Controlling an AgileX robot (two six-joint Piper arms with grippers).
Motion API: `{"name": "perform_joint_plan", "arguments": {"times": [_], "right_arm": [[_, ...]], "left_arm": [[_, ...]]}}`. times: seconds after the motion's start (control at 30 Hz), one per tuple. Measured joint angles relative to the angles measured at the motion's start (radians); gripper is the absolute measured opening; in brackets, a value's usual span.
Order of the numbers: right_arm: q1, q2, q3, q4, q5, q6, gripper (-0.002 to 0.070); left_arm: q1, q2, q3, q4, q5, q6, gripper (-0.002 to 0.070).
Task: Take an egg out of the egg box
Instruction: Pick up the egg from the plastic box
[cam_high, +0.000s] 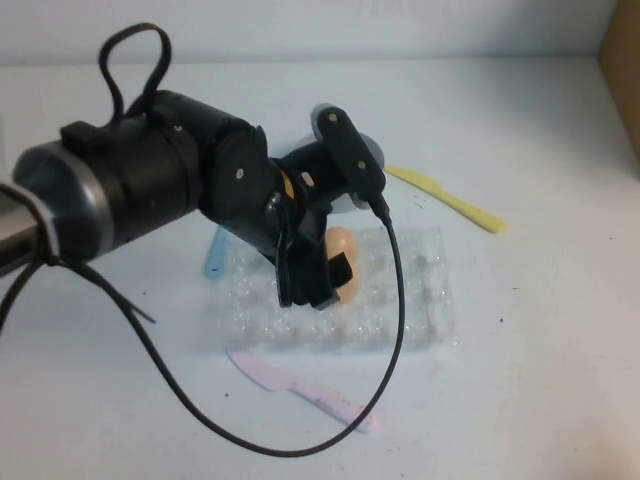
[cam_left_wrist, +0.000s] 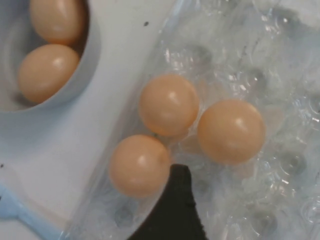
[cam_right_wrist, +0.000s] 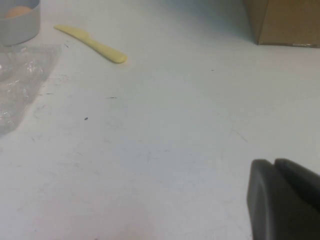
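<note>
The clear plastic egg box (cam_high: 430, 290) lies mid-table. My left gripper (cam_high: 320, 285) hangs over its left part, open and empty. In the left wrist view three orange-tan eggs sit in the box's (cam_left_wrist: 260, 60) cups: one (cam_left_wrist: 139, 165) close beside my one visible black finger (cam_left_wrist: 176, 210), one (cam_left_wrist: 168, 105) above it, and one (cam_left_wrist: 231, 131) to the side. The other finger is out of view. Two eggs (cam_high: 343, 243) show past the gripper in the high view. My right gripper (cam_right_wrist: 274, 162) is shut and empty over bare table, off the high view.
A grey bowl (cam_left_wrist: 92, 55) beside the box holds two more eggs (cam_left_wrist: 47, 72); it shows behind the arm (cam_high: 368, 152). A yellow knife (cam_high: 450, 200), a pink knife (cam_high: 300, 385) and a blue tool (cam_high: 214, 255) lie around the box. A cardboard box (cam_high: 625, 70) stands far right.
</note>
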Motion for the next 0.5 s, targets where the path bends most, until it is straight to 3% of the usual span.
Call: {"name": "perform_joint_plan", "arguments": {"times": [0.27,0.5], "right_arm": [[0.000,0.000,0.000,0.000,0.000,0.000,-0.0017],[0.000,0.000,0.000,0.000,0.000,0.000,-0.0017]], "left_arm": [[-0.001,0.079,-0.006,-0.070,0.006,0.189,0.0503],[-0.001,0.114,-0.006,-0.105,-0.031,0.240,0.0478]]}}
